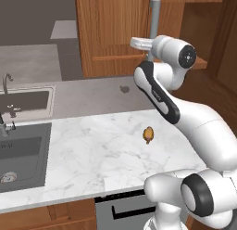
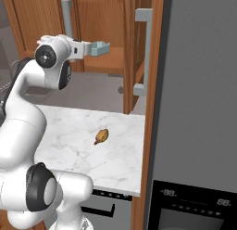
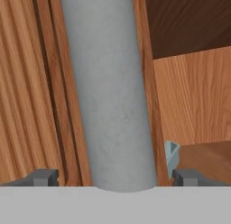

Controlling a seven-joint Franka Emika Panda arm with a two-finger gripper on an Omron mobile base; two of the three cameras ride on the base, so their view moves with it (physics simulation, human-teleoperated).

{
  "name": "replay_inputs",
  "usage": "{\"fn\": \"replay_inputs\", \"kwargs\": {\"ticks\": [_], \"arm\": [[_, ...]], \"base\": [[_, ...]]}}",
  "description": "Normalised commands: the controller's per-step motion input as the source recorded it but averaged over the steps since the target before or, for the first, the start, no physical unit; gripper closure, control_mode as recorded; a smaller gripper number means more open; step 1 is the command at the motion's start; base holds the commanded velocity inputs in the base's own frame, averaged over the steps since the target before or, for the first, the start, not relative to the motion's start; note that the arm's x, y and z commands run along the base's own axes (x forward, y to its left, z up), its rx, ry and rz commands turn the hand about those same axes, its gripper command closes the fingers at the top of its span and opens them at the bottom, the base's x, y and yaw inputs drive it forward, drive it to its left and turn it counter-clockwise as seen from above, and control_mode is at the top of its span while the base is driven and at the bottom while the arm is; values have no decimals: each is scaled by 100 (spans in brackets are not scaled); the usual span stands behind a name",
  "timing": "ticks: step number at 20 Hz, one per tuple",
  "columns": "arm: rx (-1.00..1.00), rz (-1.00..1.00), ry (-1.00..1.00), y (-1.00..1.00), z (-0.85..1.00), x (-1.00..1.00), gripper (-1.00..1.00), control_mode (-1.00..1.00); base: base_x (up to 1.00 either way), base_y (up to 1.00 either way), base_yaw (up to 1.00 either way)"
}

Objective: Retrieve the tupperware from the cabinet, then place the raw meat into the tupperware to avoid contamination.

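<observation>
My claw (image 3: 115, 178) stands wide, its two tips either side of the grey bar handle (image 3: 113, 92) of the cabinet (image 1: 111, 29), holding nothing. In the hand view the handle runs straight up between my tips and seems very close, though I cannot tell whether they touch it. I judge I am on the first step: getting this door out of the way to reach the tupperware. The next move calls for closing squarely on the bar, then pulling along the door's swing rather than straight back, so the grip does not slip off the round bar.

Just past the handle, a pale blue-grey corner shows beside my right tip: the tupperware (image 2: 99, 48), sitting on the wooden shelf (image 2: 109, 62) inside the cabinet. From the right base view that side looks already open, so the door I am facing may be what partly blocks my reach.

The raw meat (image 1: 148, 134) lies on the marble counter (image 1: 92, 150), towards its right edge and well apart from the cabinet, untouched. A sink (image 1: 21, 155) sits at the counter's left end, with a faucet (image 1: 6, 83) behind it. To the right stands a tall dark unit (image 2: 199, 85), beside the cabinet's open right door with another grey handle (image 2: 147, 50), which narrows the room for my elbow when I swing the door.
</observation>
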Motion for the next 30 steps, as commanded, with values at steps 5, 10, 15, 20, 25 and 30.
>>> {"fn": "replay_inputs", "kwargs": {"ticks": [5,10,15,20,25,30], "arm": [[0,0,5,-2,-17,54,-100,-100],[0,0,6,-1,-21,53,100,-100],[0,0,2,0,-12,36,100,-100],[0,0,0,0,0,1,100,-100],[0,0,6,0,-2,0,100,-100],[0,1,3,0,10,-15,100,-100]], "base": [[0,0,0],[0,0,0],[0,0,0],[0,0,0],[0,0,0],[0,0,0]]}}
